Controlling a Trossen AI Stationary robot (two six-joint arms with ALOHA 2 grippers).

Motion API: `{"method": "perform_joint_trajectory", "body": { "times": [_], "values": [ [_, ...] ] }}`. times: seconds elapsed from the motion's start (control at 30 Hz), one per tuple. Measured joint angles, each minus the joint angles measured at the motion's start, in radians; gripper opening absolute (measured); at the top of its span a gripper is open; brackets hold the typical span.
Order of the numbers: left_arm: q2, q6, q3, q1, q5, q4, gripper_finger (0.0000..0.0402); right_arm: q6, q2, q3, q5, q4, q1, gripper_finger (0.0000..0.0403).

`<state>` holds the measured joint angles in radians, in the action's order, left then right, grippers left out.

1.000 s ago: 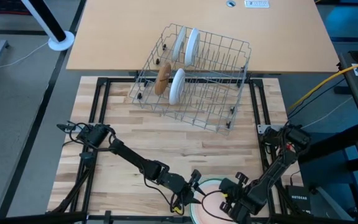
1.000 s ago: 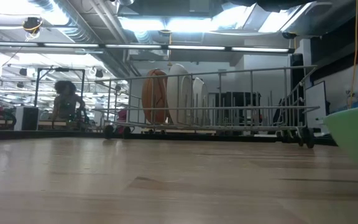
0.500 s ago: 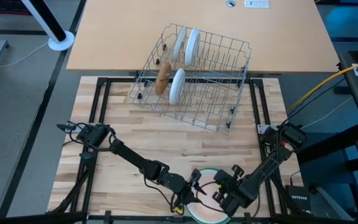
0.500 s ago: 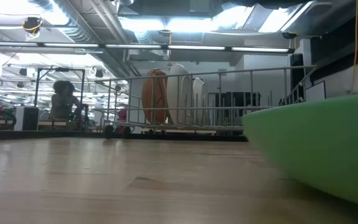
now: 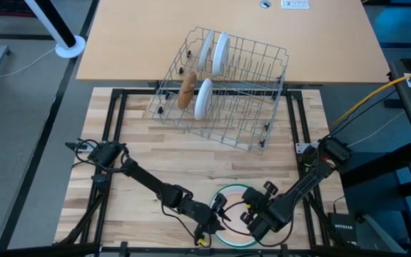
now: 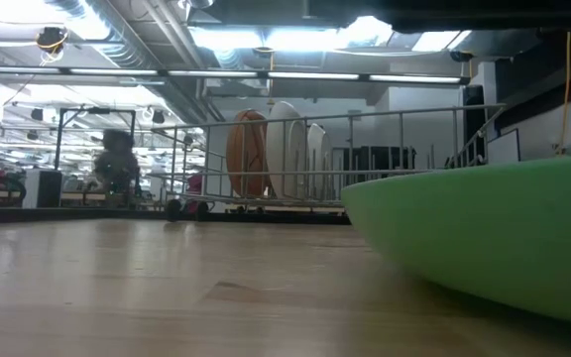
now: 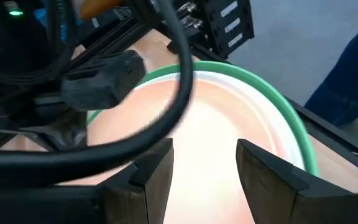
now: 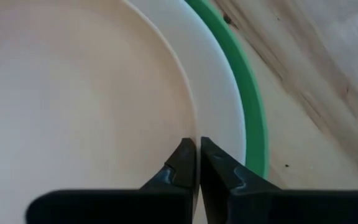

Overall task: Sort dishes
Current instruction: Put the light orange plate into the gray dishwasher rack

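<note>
A stack of plates lies on the table near its front edge: a large green plate [image 5: 228, 191] at the bottom, a white one [image 8: 211, 81] on it and a pale tan one [image 8: 73, 93] on top. My right gripper [image 8: 196, 152] is shut at the tan plate's rim. My left gripper [image 7: 205, 168] is open just above the stack's left side and touches nothing. A brown plate [image 5: 186, 89] and three white plates [image 5: 204, 98] stand on edge in the grey wire rack [image 5: 223, 89] at the far side. My right gripper pinches the top tan plate's rim [image 8: 190, 127] between its two fingers, which come from above and from the table's right, slanting down. The plate lies flat on the white and green plates, and the stack rests on the table.
The green plate fills the right of the low view [image 6: 484, 233]. The wire rack stands tilted across the table's far edge. Bare wood [image 5: 191, 153] lies between rack and stack. A person [image 6: 117, 164] shows in the room behind.
My right gripper has gone toward the table's far edge and a little toward the left edge. The plate stack has slid along the table with it, so that the green plate now fills much of the low view's right.
</note>
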<state>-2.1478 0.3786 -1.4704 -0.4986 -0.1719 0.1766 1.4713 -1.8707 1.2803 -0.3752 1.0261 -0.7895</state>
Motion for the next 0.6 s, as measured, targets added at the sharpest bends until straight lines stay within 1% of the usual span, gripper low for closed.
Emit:
{"method": "perform_joint_trajectory", "body": {
  "times": [0.17,0.3,0.4,0.53,0.6],
  "values": [
    [0.001,0.011,0.0,-0.012,0.0,-0.033,0.0166,-0.014,0.0,0.024,0.001,0.019,0.0,0.0011],
    [0.001,0.056,0.0,-0.022,-0.008,-0.077,0.0166,-0.014,0.0,0.05,0.002,0.064,-0.001,0.0011],
    [0.001,0.107,0.0,-0.03,-0.051,-0.121,0.0166,-0.014,0.002,0.076,0.005,0.098,0.0,0.0009],
    [0.001,0.175,0.0,-0.039,-0.157,-0.15,0.0166,-0.015,0.002,0.109,0.02,0.136,0.003,0.0011],
    [0.002,0.213,0.0,-0.042,-0.186,-0.149,0.0166,-0.015,0.002,0.122,0.031,0.151,0.006,0.0011]
  ]
}}
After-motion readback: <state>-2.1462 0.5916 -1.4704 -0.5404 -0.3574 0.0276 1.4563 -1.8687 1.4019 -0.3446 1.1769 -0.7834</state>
